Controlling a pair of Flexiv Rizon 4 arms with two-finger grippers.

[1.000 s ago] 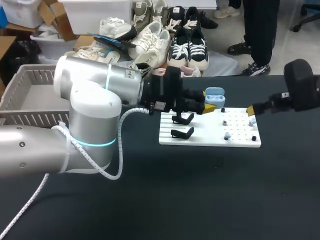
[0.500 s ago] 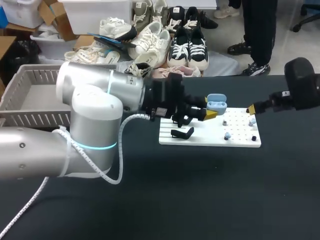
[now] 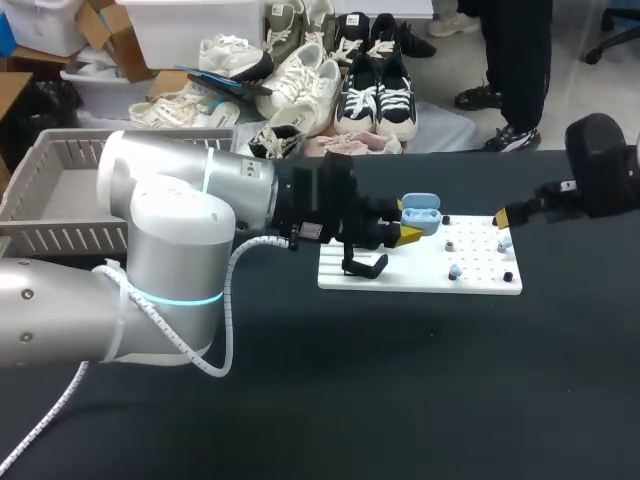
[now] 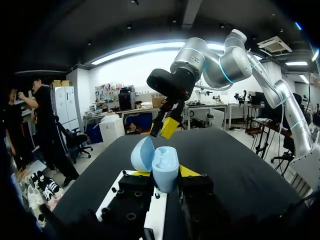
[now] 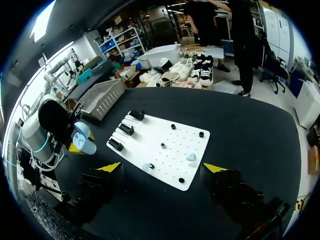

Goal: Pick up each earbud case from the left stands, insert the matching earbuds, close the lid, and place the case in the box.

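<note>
Far left, the gray box (image 3: 60,190) waits. The left gripper (image 3: 405,236) is clamped on the blue case (image 3: 421,210), lid open, above the white board (image 3: 420,278) just past the black stands (image 3: 365,266). The earbuds (image 3: 455,271) lie right of the case, nearer the right gripper (image 5: 162,169), fingers spread wide over the board's right end. Since half a second ago the case has slid back left a touch. The right arm hasn't budged.
</note>
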